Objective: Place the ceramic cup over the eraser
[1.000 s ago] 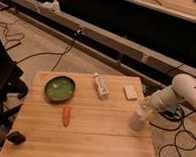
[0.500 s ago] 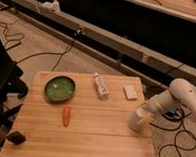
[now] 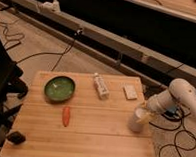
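Note:
The ceramic cup (image 3: pixel 137 120) is a small cream tapered cup. It stands upright near the right edge of the wooden table (image 3: pixel 98 138). My gripper (image 3: pixel 147 114) reaches in from the right on its white arm and is at the cup's upper right side, touching or nearly touching the rim. The eraser (image 3: pixel 16 137) is a small dark block at the table's front left corner, far from the cup and the gripper.
A green bowl (image 3: pixel 60 88) sits at the back left, with an orange carrot (image 3: pixel 66 116) in front of it. A white labelled bottle (image 3: pixel 100 86) and a pale flat block (image 3: pixel 130 92) lie at the back. Cables run over the floor on the right.
The arm has settled slightly lower by the cup. The cup stands in about the same place; nothing else has moved.

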Controlling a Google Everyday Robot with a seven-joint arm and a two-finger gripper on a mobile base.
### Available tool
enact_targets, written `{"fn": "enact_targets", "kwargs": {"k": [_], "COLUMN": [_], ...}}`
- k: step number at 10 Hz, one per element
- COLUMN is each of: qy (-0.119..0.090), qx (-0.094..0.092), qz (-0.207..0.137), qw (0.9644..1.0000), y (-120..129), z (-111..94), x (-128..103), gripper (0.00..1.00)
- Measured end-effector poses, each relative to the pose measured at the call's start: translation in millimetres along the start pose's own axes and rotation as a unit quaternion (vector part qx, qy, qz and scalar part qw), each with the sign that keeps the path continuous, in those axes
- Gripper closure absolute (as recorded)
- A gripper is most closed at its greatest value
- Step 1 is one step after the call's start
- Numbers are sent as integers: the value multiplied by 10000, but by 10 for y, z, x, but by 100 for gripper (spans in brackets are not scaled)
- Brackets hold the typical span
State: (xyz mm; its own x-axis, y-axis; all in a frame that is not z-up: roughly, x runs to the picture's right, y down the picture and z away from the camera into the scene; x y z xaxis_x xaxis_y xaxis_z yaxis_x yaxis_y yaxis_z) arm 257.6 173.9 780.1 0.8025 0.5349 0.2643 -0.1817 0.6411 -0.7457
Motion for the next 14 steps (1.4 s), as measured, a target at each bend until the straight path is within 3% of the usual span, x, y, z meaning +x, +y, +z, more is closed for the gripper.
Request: {"fn": "enact_targets", "kwargs": {"k": [2, 5, 6, 8, 10, 11, 13, 14], "qy": [84, 226, 221, 133, -22, -154, -379, -443], "qx": [118, 413, 482, 431, 260, 90, -408, -604], "qz": [-40, -329, -570, -972, -1456, -1728, -2280, -2442], "qw": [9999, 9983, 9970, 9942, 9890, 9848, 9721, 9668], "y": [-65, -170, -194, -183, -114, -10, 323, 466], "z": [-88, -397, -518, -626, -594, -493, -100, 51], "x": [-28, -358, -620, -1146, -1784, -2145, -2867, -3088], "gripper": [100, 100, 100, 100, 100, 100, 100, 100]}}
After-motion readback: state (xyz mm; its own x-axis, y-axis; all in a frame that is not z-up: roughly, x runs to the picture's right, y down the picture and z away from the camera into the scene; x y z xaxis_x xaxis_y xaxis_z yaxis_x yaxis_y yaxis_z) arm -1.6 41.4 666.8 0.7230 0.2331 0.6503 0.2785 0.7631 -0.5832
